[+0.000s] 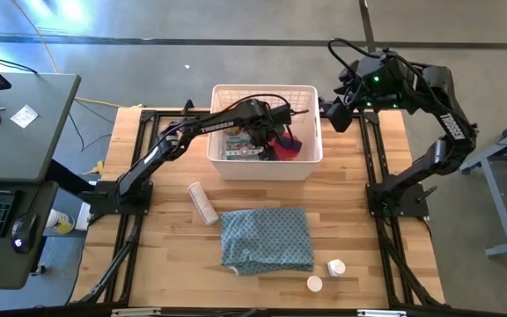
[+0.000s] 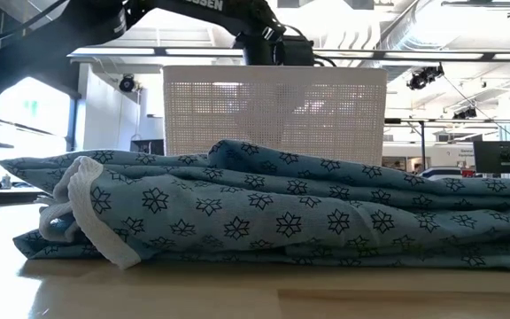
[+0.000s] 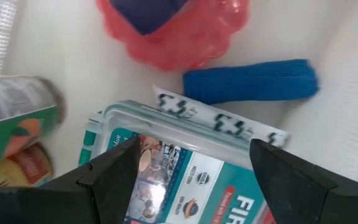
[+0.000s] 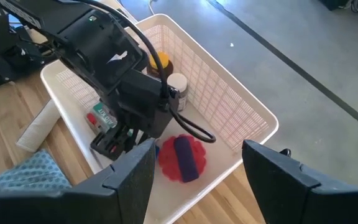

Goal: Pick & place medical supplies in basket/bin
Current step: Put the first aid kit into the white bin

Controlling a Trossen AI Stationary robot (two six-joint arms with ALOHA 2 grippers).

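Landmark: the white rectangular plastic basket with latticed sides [image 1: 265,167] stands at the far middle of the wooden worktop [image 1: 174,246]; every place below is given from it.
Left claw [image 3: 191,180]: down inside the basket, fingers spread wide and holding nothing, right above a teal printed first-aid packet [image 3: 197,180].
Right claw [image 4: 194,174]: raised just outside the basket's right wall, fingers parted, holding nothing.
Supplies in the basket: the packet, a blue ribbed roll [image 3: 250,81], a pink-red crinkled disc [image 3: 179,31] with a dark purple tube [image 4: 184,155] on it, a green-and-orange labelled bottle [image 3: 17,121], an amber yellow-capped bottle [image 4: 159,62] and a white pill bottle [image 4: 177,83].
Supplies still out: a white bandage roll [image 1: 202,202] in front of the basket towards its left; two small white pill bottles [image 1: 326,275] well in front, towards its right.
Other: a blue-grey snowflake-patterned cloth [image 1: 267,239] lies in front of the basket.
Risk, lifting out: the spread fingers could catch the packet's edge or nudge the bottle as the arm rises.
Risk, basket: the arm's cable crosses the rim and could drag the light basket.
Risk, next pick: the round bandage roll may roll away from a closing grip.
Writing: "TROSSEN" on both arms; "FIR" on the packet, the rest cut off; its small print is unreadable.
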